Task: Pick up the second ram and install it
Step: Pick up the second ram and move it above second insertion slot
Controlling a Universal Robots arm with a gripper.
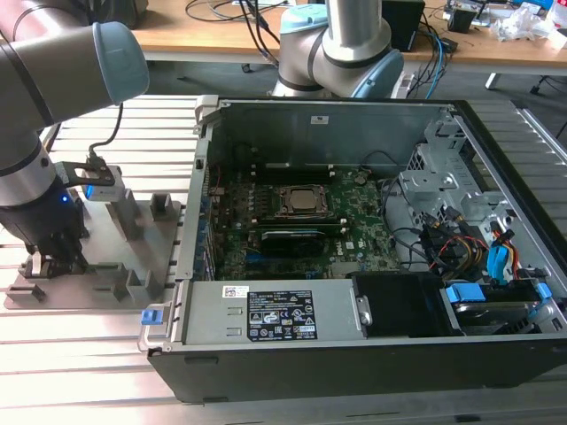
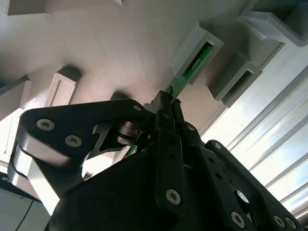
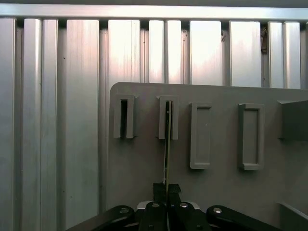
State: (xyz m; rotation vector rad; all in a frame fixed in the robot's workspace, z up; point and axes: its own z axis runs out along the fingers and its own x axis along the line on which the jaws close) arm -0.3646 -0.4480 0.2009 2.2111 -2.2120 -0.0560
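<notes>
One black gripper (image 3: 166,186) is clamping the thin green ram stick (image 3: 168,144) (far end in a grey plastic slot (image 3: 174,120)); tilting may be risking a jam.

second ram (image 2: 196,60) stands in the holder (image 1: 84,290), beside the computer case (image 1: 354,367).

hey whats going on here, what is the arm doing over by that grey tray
The robot's pincer is closed on the second ram, a thin green stick standing on edge with its far end in a slot of the grey holder plate. It has not been lifted out. On the exterior view's right, the open computer case sits with its motherboard exposed.
</notes>
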